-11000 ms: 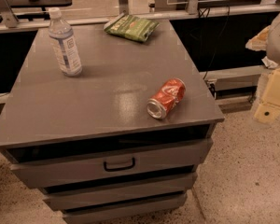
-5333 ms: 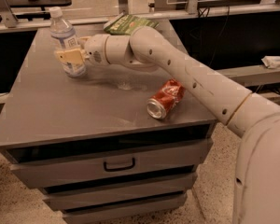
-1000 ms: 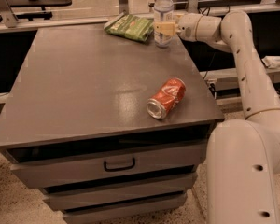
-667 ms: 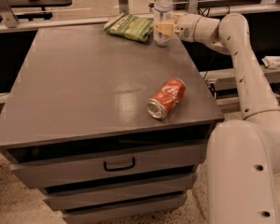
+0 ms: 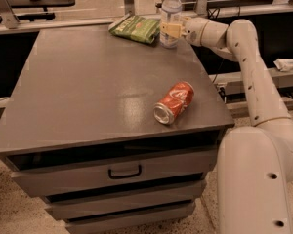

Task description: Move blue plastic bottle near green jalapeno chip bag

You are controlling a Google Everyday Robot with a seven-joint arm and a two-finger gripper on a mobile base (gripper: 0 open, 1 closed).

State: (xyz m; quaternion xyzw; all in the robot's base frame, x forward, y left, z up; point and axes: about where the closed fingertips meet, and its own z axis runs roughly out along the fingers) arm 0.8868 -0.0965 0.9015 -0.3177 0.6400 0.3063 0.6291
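The blue plastic bottle (image 5: 171,6), clear with a white cap, stands upright at the table's back edge, right of centre. The green jalapeno chip bag (image 5: 136,28) lies flat just to its left, almost touching it. My gripper (image 5: 170,30) reaches in from the right and is opening at the bottle's lower half, with its tan fingers (image 5: 167,30) across the label. The bottle's base sits at or just above the tabletop.
A crushed red soda can (image 5: 175,102) lies on its side near the front right of the grey table (image 5: 88,91). Drawers with a handle (image 5: 124,172) are below. My arm (image 5: 249,67) arches along the table's right side. Shelving stands behind the table.
The bottle was taken from the back left of the table and carried right to beside the chip bag. Over the last second it and the gripper have barely moved.
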